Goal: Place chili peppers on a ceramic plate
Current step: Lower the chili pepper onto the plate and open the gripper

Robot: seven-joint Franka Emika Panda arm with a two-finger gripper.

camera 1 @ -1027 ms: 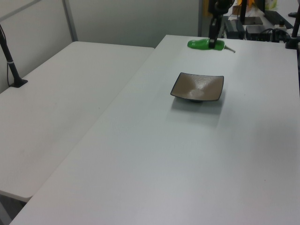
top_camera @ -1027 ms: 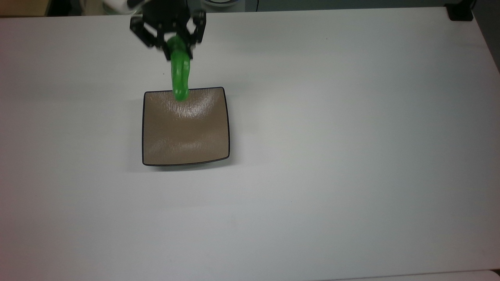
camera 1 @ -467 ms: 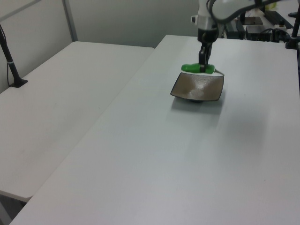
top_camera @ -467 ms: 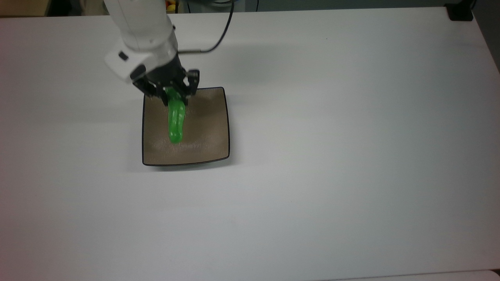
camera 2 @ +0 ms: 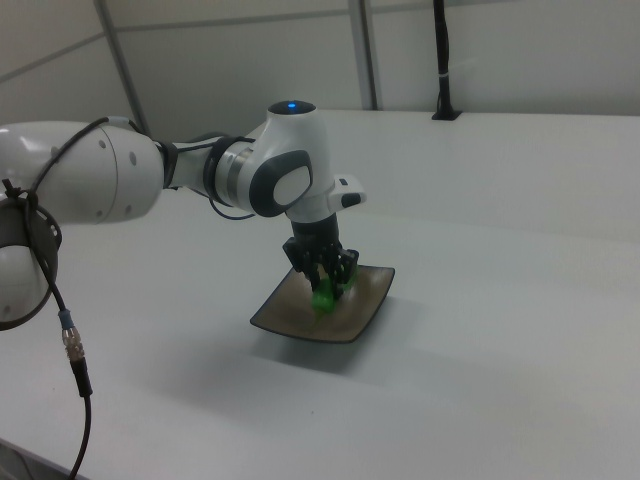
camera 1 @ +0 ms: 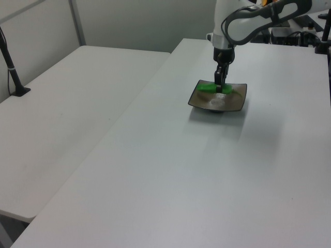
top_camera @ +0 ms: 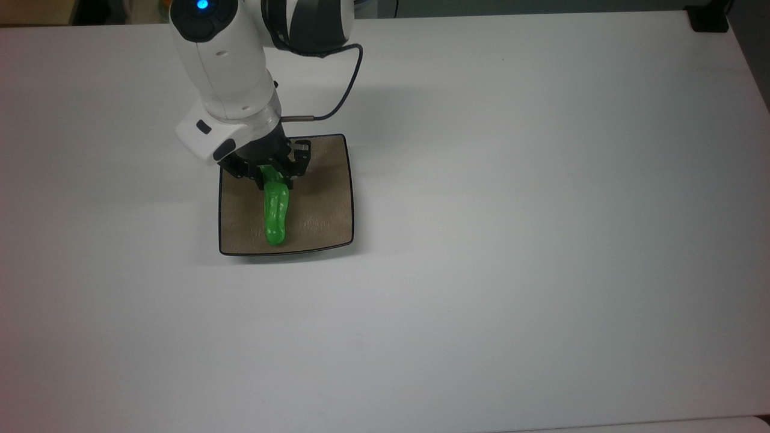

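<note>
- The table (top_camera: 541,240) carried the plate (top_camera: 328,180), well to the top view's left.
- The arm (top_camera: 222,72) reached over the plate's far edge.
- The gripper (top_camera: 272,171) was clamped on the pepper (top_camera: 276,213) at its stem end.
- The pepper's long axis ran from the gripper toward the plate's near rim in the top view, tip inside the rim.
- The left view showed the pepper (camera 1: 213,88) level, low over the plate (camera 1: 235,103); whether it touched, I couldn't tell.

The white Panda arm (top_camera: 225,72) reaches down over the ceramic plate (top_camera: 328,198), gripper (top_camera: 271,173) pointing downward, fingers seemingly clamped on the chili pepper (top_camera: 275,213)
</note>
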